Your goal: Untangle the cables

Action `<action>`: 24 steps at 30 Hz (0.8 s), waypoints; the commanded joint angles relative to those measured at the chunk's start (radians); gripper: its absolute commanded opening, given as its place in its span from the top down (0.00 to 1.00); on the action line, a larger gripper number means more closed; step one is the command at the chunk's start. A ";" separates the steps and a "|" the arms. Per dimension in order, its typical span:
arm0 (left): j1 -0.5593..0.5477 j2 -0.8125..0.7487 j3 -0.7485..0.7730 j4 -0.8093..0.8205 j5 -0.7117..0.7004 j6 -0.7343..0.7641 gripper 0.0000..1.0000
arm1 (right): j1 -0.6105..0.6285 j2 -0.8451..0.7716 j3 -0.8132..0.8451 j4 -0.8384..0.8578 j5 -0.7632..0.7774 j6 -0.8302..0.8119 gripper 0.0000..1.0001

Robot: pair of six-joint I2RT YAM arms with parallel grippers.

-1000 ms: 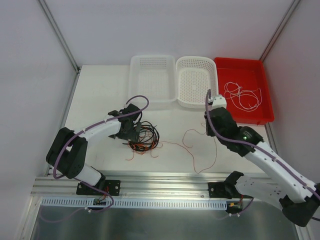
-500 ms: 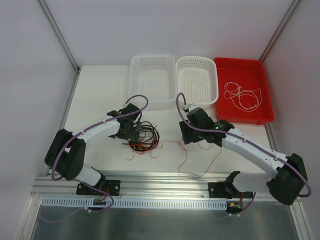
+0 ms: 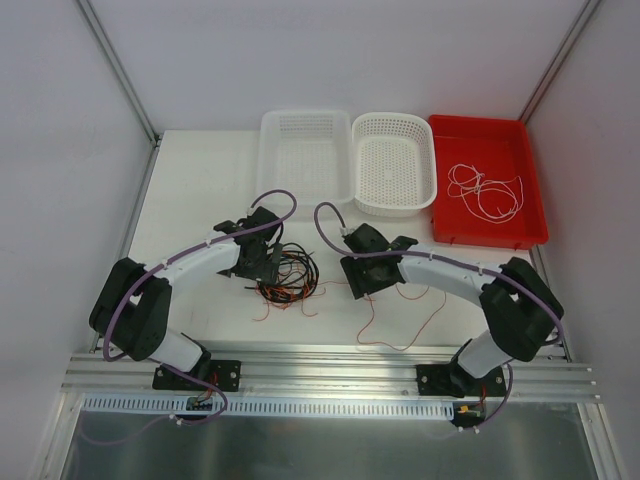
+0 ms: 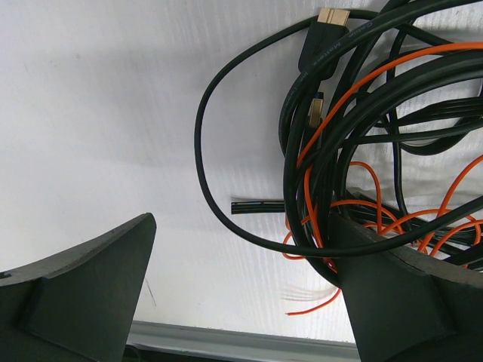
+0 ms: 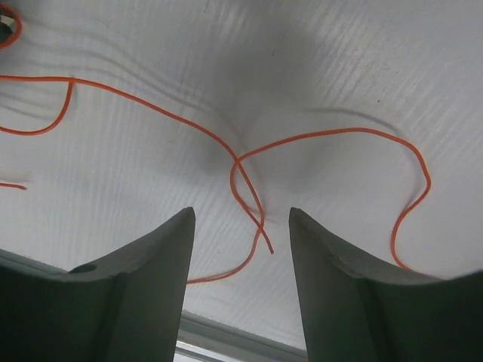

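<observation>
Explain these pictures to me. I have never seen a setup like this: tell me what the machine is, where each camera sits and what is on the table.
A robot's left arm and right arm are bolted to the near edge of a white table. The overhead picture looks down on both; the other two come from cameras on each wrist, dark fingers at the bottom. On it lie a tangle of black and orange cables, a loose orange wire, a rectangular white basket, a rounder white one and a red tray holding a white cable. The left tool stands open beside the tangle, one finger against it. The right tool is open above the orange wire. Neither holds anything.
</observation>
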 commanded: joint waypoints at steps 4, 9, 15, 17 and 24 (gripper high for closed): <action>0.007 -0.025 0.027 -0.034 0.017 0.001 0.01 | 0.006 0.103 0.051 0.031 -0.036 0.010 0.48; 0.009 -0.019 0.029 -0.036 0.021 0.003 0.01 | 0.009 0.155 0.098 -0.004 -0.016 0.014 0.60; 0.009 -0.018 0.029 -0.036 0.022 0.003 0.01 | 0.024 0.200 0.127 -0.044 0.010 0.021 0.83; 0.007 -0.018 0.030 -0.036 0.021 0.005 0.01 | 0.023 0.184 0.125 -0.050 0.030 0.024 0.95; 0.007 -0.012 0.029 -0.036 0.021 0.005 0.01 | 0.012 0.016 0.117 -0.152 0.188 0.001 0.99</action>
